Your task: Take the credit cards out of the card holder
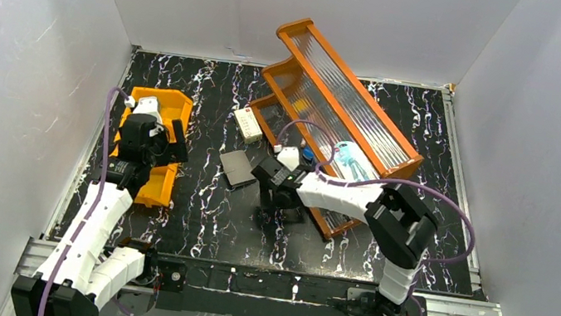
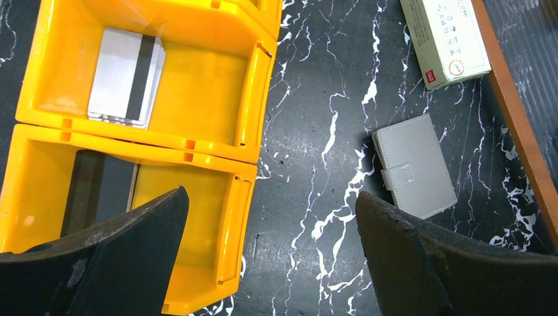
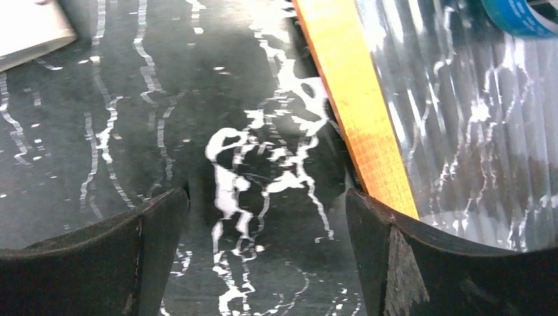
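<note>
The card holder (image 2: 414,166) lies shut with its tab fastened on the black marbled table, also visible from above as the grey card holder (image 1: 240,167). A silvery credit card (image 2: 125,76) with a dark stripe rests in one compartment of the orange tray (image 2: 217,141). A dark card (image 2: 99,191) lies in the neighbouring compartment, partly behind my finger. My left gripper (image 2: 270,204) hangs open over the tray's right edge, holding nothing. My right gripper (image 3: 266,204) is open and empty above bare table, beside the rack's orange edge (image 3: 355,99).
A white box (image 2: 446,39) lies beyond the card holder. The tall orange rack (image 1: 343,109) with ribbed clear panels leans across the back right, with a blue tape roll (image 3: 520,13) behind its panel. A pale corner (image 3: 29,29) shows at the right wrist view's top left.
</note>
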Available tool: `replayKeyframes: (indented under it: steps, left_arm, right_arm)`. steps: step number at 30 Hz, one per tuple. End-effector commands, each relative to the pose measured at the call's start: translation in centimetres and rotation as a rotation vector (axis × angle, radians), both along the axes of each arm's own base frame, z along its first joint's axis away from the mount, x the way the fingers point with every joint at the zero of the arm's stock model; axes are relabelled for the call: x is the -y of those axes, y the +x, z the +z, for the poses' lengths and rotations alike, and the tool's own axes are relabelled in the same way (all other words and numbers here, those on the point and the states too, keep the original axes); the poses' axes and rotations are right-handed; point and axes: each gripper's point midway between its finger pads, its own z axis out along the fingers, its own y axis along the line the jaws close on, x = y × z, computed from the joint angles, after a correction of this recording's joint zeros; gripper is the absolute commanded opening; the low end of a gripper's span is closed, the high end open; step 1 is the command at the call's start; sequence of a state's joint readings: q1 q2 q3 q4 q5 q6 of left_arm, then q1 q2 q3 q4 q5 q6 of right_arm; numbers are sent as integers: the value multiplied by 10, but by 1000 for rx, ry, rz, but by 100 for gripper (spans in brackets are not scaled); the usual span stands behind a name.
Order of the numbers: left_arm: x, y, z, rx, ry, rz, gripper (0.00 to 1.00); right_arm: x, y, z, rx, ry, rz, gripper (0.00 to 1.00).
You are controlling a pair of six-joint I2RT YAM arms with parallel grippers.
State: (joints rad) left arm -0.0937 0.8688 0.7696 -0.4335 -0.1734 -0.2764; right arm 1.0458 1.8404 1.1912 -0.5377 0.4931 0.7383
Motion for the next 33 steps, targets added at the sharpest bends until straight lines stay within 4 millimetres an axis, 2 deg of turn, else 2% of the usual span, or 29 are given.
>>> replayKeyframes:
  steps: [1, 6, 16, 19, 21, 24, 30, 33]
  left_arm:
    - [6, 1, -3, 18, -18, -35, 98]
    - [10, -3, -9, 15, -34, -54, 98]
    - [16, -7, -10, 27, -53, -88, 98]
    - [18, -7, -11, 27, -61, -97, 98]
    - [19, -6, -11, 28, -63, -100, 98]
    - [20, -6, -12, 26, -65, -105, 98]
    - [22, -6, -13, 22, -72, -120, 98]
    - [24, -5, -14, 19, -74, -128, 98]
  right_arm:
    - [67, 5, -10, 3, -160, -72, 98]
    - [92, 20, 0, 20, -149, -113, 98]
    - [156, 72, 18, 21, -61, -326, 98]
    - [167, 82, 25, 37, -54, -369, 99]
    - [170, 82, 28, 39, -37, -405, 98]
    - [173, 71, 28, 31, 3, -472, 98]
    - [211, 42, 24, 98, -6, -690, 98]
    - [228, 38, 19, 103, 11, -769, 98]
